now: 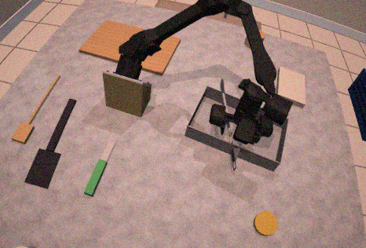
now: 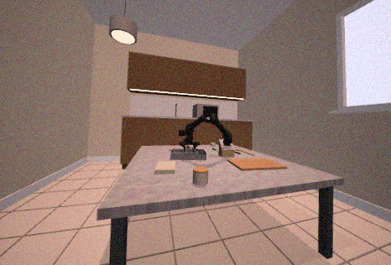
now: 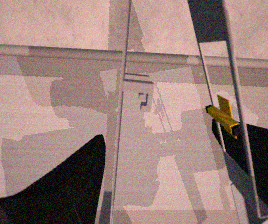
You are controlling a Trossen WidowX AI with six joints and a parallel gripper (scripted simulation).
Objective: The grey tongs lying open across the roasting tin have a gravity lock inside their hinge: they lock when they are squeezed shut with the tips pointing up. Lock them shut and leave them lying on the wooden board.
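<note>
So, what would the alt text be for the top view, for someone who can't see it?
A black robot arm reaches its gripper down over grey tongs lying across a roasting tin. A wooden board lies near the arm's base.

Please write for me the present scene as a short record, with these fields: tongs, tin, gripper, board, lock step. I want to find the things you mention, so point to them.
tongs: grey tongs [image 1: 234, 158] [image 3: 244, 130], arms spread, lying across the tin
tin: roasting tin [image 1: 212, 140] [image 2: 188, 155], on the table
gripper: black gripper [image 1: 228, 124], fingers apart, low over the tin
board: wooden board [image 1: 170, 53] [image 2: 257, 163], tongs not on it
lock step: not done, tongs still open
</note>
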